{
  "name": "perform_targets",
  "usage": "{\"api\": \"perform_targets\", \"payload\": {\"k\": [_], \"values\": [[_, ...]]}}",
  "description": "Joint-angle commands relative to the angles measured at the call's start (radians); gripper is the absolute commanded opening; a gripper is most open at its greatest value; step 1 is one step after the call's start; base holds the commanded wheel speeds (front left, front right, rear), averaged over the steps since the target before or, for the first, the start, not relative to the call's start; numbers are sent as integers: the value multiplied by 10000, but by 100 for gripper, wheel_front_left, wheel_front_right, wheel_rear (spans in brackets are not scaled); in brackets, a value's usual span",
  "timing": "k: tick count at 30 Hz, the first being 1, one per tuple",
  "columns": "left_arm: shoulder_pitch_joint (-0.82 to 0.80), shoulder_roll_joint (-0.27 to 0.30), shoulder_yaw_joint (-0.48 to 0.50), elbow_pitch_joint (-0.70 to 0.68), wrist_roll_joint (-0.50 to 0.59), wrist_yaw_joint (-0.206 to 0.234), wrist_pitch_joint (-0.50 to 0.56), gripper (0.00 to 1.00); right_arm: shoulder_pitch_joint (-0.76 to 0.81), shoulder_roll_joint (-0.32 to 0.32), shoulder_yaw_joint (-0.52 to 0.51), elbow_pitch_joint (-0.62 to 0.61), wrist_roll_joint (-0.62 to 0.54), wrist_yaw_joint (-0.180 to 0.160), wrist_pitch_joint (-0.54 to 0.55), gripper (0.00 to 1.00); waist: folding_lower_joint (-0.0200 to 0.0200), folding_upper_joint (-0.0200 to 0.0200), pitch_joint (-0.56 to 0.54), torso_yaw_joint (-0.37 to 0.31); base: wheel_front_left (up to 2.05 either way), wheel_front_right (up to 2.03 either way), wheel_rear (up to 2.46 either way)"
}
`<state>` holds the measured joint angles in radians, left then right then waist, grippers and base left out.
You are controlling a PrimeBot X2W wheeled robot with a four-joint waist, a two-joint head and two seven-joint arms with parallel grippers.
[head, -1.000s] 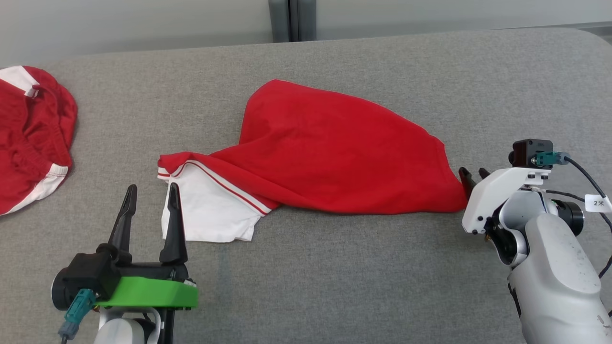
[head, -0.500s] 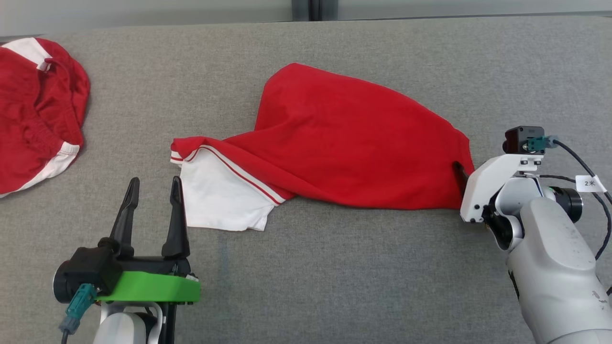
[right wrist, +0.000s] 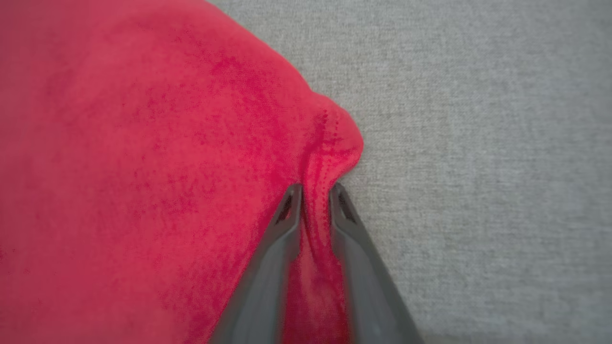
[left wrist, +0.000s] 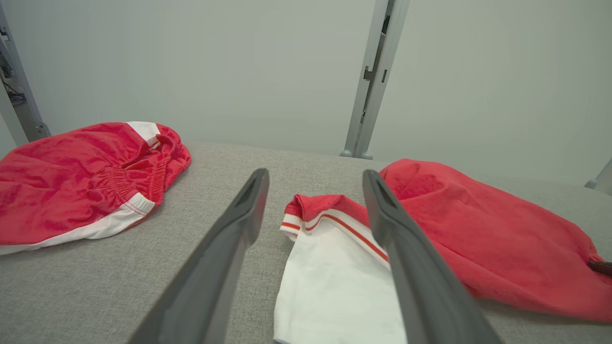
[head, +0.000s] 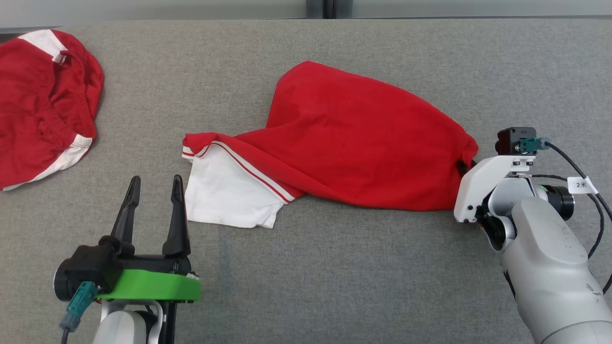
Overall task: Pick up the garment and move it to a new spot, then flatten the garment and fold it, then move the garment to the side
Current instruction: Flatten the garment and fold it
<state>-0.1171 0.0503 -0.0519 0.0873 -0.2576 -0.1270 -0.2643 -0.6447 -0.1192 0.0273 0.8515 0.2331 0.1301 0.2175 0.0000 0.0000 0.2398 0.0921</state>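
The garment (head: 354, 143) is a red piece with a white, red-striped part (head: 224, 196) at its left end, lying crumpled in the middle of the grey surface. My right gripper (right wrist: 315, 191) is shut on the garment's right corner (right wrist: 330, 143), with a pinch of red cloth bunched between its fingers. In the head view that gripper (head: 463, 167) is mostly hidden behind its white mount. My left gripper (head: 153, 184) stands open just left of the white part, with nothing between its fingers. The left wrist view shows the garment (left wrist: 478, 229) past the open left gripper (left wrist: 315, 179).
A second red garment with white trim (head: 43, 100) lies at the far left of the grey surface (head: 334, 267); it is also in the left wrist view (left wrist: 81, 177). A pale wall with a grey post (left wrist: 373, 81) stands behind the surface.
My right gripper has gone from beside the garment's right corner to shut on it, bunching the cloth. The head camera has shifted, so the whole picture has slid. The left gripper has stayed open.
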Motion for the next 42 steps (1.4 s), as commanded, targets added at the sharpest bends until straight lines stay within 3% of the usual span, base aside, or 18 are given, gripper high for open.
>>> {"api": "perform_targets", "payload": {"k": [1,8,13,21,25,29,34,42], "values": [[1,4,47,6,-21,-17,-1,100,41,9,9,146,27,6,-141,0,0,0,-42,-11,0,0,0],[177,3,73,55,-69,-20,-1,100,117,-232,-117,-22,43,-2,-670,0,0,0,-342,-88,0,0,0],[332,3,139,11,-74,10,-1,100,641,-204,-348,-1076,314,-2,-908,0,0,0,-557,-263,0,0,0],[383,5,230,-94,-60,45,-1,100,2376,12,-1069,-4479,500,-1,-204,0,0,0,-604,-590,0,0,0],[310,6,189,-107,-90,50,-1,100,3671,366,-1645,-7199,334,-1,679,0,0,0,-554,-630,0,0,0],[256,6,178,-142,-114,48,-1,100,4404,602,-1857,-8782,627,-1,1461,0,0,0,-464,-610,0,0,0],[99,6,147,-197,-136,39,-1,100,4074,663,-2018,-8389,639,2,2189,0,0,0,-170,-539,0,0,0],[-391,6,-119,-191,-122,7,-1,100,1675,673,-2715,-5115,187,4,1973,0,0,0,543,-77,0,0,0]]}}
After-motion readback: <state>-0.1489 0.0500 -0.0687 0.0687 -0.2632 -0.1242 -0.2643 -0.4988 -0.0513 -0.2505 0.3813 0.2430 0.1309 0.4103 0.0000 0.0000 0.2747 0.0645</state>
